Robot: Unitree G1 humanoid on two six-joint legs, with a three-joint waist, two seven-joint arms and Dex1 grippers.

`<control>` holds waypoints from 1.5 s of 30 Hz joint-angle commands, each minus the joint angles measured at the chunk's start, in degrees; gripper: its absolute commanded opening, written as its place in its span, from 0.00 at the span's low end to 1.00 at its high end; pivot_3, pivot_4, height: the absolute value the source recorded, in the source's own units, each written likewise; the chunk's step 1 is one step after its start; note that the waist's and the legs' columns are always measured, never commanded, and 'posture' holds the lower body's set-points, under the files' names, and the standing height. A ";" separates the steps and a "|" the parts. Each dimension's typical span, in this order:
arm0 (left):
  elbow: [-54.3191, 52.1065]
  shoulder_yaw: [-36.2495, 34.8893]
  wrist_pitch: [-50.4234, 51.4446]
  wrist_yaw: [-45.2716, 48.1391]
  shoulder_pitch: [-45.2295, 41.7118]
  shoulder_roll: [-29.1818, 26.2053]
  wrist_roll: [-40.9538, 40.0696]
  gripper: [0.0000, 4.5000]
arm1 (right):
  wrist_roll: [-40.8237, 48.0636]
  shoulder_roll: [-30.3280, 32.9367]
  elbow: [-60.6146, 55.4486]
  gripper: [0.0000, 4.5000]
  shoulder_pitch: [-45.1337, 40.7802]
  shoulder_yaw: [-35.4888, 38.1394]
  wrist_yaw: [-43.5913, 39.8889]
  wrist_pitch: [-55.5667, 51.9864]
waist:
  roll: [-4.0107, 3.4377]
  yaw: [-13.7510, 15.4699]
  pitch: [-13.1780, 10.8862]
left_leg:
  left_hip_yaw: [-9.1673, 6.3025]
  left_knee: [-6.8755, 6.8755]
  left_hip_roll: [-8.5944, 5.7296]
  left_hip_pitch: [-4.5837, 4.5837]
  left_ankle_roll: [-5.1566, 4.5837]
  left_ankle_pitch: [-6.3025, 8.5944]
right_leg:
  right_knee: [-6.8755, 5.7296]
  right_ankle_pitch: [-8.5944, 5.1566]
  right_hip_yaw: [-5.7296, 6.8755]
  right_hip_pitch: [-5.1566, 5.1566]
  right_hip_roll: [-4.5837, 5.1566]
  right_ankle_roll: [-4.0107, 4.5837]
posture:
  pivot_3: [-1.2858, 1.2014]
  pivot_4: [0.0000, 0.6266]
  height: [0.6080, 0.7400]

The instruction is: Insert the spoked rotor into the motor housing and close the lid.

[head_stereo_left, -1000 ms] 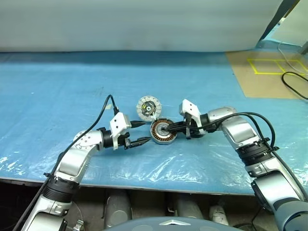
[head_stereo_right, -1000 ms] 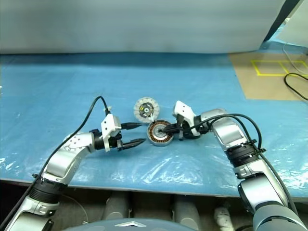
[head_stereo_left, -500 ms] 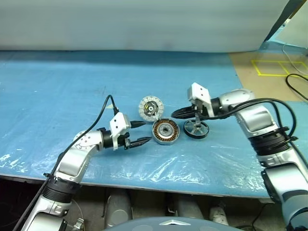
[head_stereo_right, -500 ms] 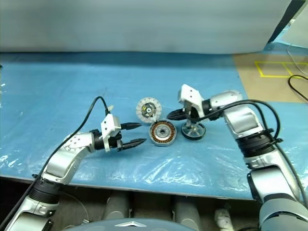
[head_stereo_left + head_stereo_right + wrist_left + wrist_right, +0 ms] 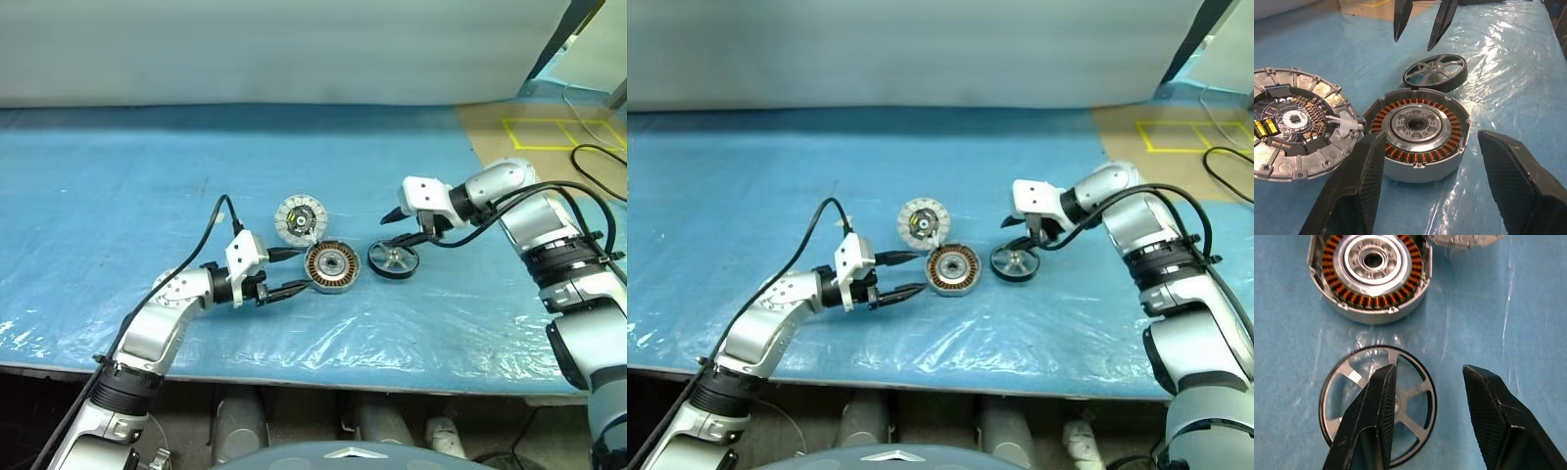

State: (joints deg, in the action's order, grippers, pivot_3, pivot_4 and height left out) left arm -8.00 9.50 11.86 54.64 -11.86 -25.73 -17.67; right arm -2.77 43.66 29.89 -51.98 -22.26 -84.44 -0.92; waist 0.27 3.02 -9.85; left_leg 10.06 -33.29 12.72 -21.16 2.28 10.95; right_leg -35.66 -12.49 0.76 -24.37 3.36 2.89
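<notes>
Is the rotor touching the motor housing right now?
Apart. In the right wrist view, blue table cover shows between the rotor and the motor housing.

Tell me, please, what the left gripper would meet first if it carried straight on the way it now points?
Most likely the motor housing: the left gripper points level at it from close by, its open fingers framing the copper windings. The spoked rotor lies beyond.

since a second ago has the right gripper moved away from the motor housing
Yes. The right gripper was at the motor housing hub; it now hovers open above the spoked rotor, on the housing's right.
</notes>
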 commanded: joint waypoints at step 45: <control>-2.98 1.97 -1.24 -1.84 2.62 0.98 0.67 0.70 | 5.22 -0.31 10.48 0.99 -9.04 -11.91 -7.91 2.16 | 0.00 -0.45 0.00 | 0.00 -0.04 0.06 -0.06 -0.05 0.00 | -0.05 -0.01 0.05 -0.06 -0.02 0.02 | 0.52 0.24 1.00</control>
State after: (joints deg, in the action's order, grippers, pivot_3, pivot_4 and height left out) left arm -9.89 11.58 11.57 52.85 -9.03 -24.69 -17.02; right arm 3.21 43.84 39.47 -59.31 -36.39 -89.50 1.29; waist 0.27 2.56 -9.85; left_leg 10.06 -33.33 12.79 -21.22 2.23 10.94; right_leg -35.71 -12.49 0.82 -24.43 3.33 2.91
